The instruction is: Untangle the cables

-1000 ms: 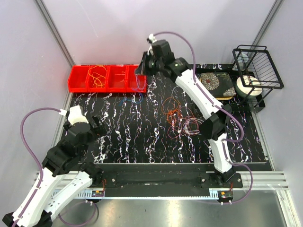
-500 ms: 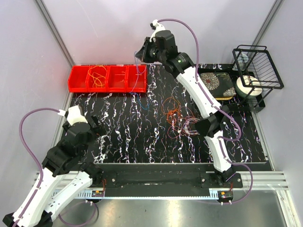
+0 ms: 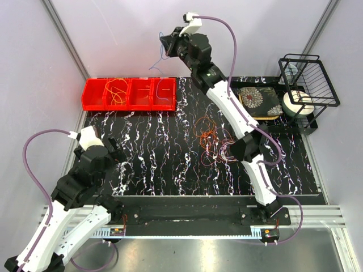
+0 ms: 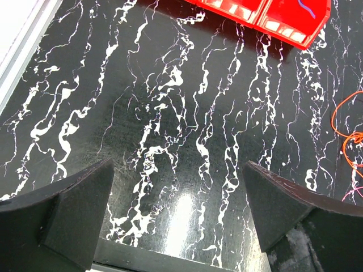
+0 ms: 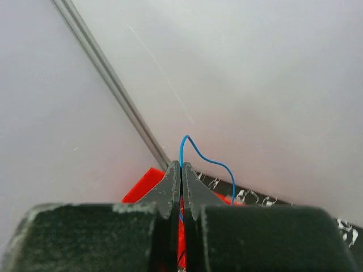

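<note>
My right gripper (image 3: pixel 169 46) is raised high in front of the back wall, above the red bin (image 3: pixel 129 93). It is shut on a thin blue cable (image 5: pixel 211 162), which curls out past the fingertips (image 5: pixel 173 173) and dangles below the gripper (image 3: pixel 161 55). A tangle of orange, red and white cables (image 3: pixel 214 140) lies on the black marbled mat. A yellow-orange cable (image 3: pixel 117 90) sits in one bin compartment. My left gripper (image 4: pixel 178 198) hovers open over bare mat at the near left, with nothing between its fingers (image 4: pixel 68 215). An orange cable (image 4: pixel 346 130) shows at that view's right edge.
The red bin (image 4: pixel 266 14) has several compartments and stands at the mat's back left. A black wire basket (image 3: pixel 309 79), a white tape roll (image 3: pixel 298 103) and a floral-patterned pad (image 3: pixel 258 99) stand at the back right. Grey walls enclose the cell.
The right arm has risen and reached farther back, lifting the blue cable off the mat and above the bin. The left arm has not moved.
</note>
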Robot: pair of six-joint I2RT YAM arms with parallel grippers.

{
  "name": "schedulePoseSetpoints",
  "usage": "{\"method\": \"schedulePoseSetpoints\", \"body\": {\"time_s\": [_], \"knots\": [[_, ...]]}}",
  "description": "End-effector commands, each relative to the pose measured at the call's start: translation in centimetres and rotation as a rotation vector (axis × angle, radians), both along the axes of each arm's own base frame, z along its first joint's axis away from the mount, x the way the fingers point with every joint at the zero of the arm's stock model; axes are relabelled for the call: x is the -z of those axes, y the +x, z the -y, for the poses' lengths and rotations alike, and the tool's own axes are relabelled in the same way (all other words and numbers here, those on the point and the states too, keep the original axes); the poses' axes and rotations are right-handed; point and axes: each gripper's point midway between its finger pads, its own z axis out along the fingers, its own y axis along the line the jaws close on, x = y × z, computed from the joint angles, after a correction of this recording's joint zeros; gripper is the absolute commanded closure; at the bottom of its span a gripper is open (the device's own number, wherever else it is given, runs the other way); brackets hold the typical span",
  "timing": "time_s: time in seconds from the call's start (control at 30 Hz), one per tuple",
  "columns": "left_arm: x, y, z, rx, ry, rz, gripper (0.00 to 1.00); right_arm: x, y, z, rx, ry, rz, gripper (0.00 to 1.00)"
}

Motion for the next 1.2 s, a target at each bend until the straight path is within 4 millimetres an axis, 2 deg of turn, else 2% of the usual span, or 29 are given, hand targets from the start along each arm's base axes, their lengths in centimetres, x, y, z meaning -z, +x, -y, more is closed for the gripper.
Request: {"method": "schedulePoseSetpoints", "body": {"time_s": [0.0,0.03,0.13,0.2,0.23,0.3,0.33,0.5,0.63,0.8,0.97,1.0,1.07,1.1,1.13,1.17], "knots": [[-0.3,0.4,-0.5,-0.041,0.001,0.020,0.02,-2.1,2.1,0.3,0.068,0.050,0.191,1.00],[-0.3,0.4,-0.6,-0.043,0.002,0.019,0.02,-2.0,2.4,0.3,0.075,0.053,0.207,1.00],[-0.3,0.4,-0.7,-0.047,0.004,0.017,0.02,1.5,4.2,-0.6,0.087,0.016,0.185,1.00],[-0.3,0.4,-0.7,-0.051,0.004,0.017,0.02,3.2,5.0,-0.8,0.105,0.001,0.157,1.00],[-0.3,0.4,-0.8,-0.052,0.002,0.017,0.02,4.9,5.6,-0.9,0.108,-0.014,0.125,1.00],[-0.2,0.4,-0.8,-0.053,0.003,0.016,0.02,6.7,5.9,-1.2,0.105,-0.026,0.090,1.00],[-0.3,0.4,-0.8,-0.052,0.003,0.018,0.02,8.3,6.2,-1.3,0.106,-0.042,0.061,1.00],[-0.2,0.5,-0.8,-0.056,0.005,0.012,0.02,12.0,6.4,-1.5,0.108,-0.072,-0.020,1.00],[0.0,0.6,-0.8,-0.055,0.010,0.002,0.02,16.3,6.7,-1.7,0.098,-0.129,-0.110,1.00],[-0.1,0.6,-0.9,-0.058,0.006,0.008,0.02,19.5,6.6,-1.6,0.093,-0.148,-0.194,1.00],[-0.2,0.5,-0.9,-0.060,0.003,0.010,0.02,22.5,6.3,-3.2,0.018,-0.129,-0.266,1.00],[-0.1,0.5,-0.9,-0.060,0.005,0.008,0.02,23.7,6.2,-3.4,0.011,-0.135,-0.306,1.00],[-0.1,0.5,-0.9,-0.060,0.005,0.009,0.02,24.9,6.1,-4.2,-0.027,-0.126,-0.327,1.00],[-0.1,0.5,-0.9,-0.060,0.003,0.010,0.02,26.4,6.1,-4.5,-0.034,-0.129,-0.357,1.00],[-0.1,0.5,-0.9,-0.060,0.005,0.008,0.02,25.9,6.2,-4.8,-0.044,-0.115,-0.351,1.00],[-0.1,0.5,-0.9,-0.062,0.004,0.010,0.02,26.2,6.2,-4.9,-0.049,-0.112,-0.356,1.00]]}}
